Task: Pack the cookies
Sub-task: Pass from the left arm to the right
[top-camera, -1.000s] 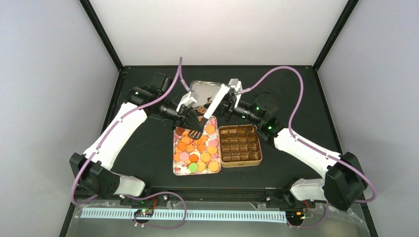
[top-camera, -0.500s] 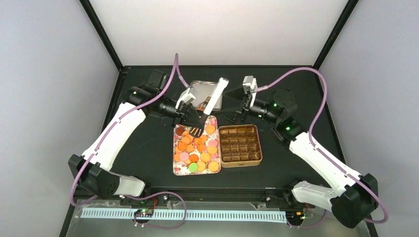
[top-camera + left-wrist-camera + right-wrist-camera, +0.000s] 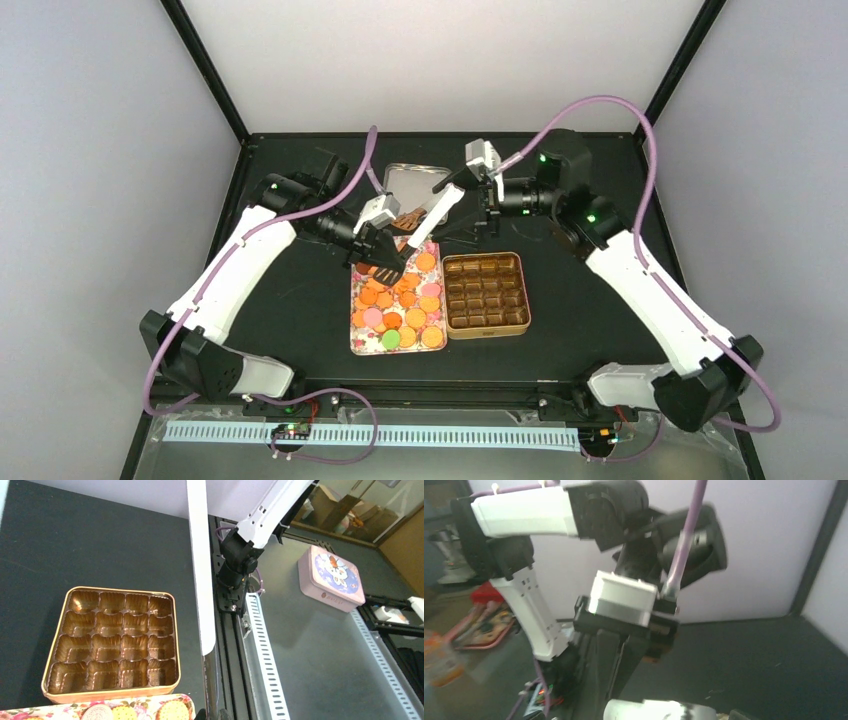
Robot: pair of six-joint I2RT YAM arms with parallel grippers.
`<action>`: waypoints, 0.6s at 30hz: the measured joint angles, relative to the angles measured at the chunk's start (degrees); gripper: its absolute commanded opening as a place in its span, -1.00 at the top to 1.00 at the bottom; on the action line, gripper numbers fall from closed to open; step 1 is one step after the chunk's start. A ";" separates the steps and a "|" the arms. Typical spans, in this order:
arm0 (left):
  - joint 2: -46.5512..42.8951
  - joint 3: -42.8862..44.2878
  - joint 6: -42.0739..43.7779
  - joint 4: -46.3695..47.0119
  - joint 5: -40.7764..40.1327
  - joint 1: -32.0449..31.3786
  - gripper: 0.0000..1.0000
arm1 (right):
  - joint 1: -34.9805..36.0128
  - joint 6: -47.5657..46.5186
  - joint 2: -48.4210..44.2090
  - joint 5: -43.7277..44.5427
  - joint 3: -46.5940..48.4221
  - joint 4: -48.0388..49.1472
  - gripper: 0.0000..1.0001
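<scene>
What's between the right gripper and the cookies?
In the top view, the spatula: its white handle slants from near the open right gripper down toward the cookies, held by the left gripper.

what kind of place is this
Probably a robotics lab test cell: a left arm and right arm bolted to a black table, white panels in a black frame around it, boxes beyond.

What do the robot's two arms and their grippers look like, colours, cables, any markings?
The left arm and right arm have white shell links and black joints with small green lights. A purple cable loops along each. The left gripper and right gripper are black, each topped by a white camera box.
</scene>
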 measured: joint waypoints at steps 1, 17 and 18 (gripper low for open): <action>0.00 0.07 0.59 -0.42 -0.31 0.00 0.97 | 0.00 -0.24 1.01 -0.76 0.33 -1.05 -0.93; -1.31 0.07 1.22 0.28 -2.38 -0.02 0.97 | 0.81 15.19 1.79 -0.94 -11.76 17.97 -0.68; -1.38 0.07 1.05 0.66 -2.36 -0.02 0.97 | 0.92 16.02 1.84 -0.55 -11.87 18.93 -0.68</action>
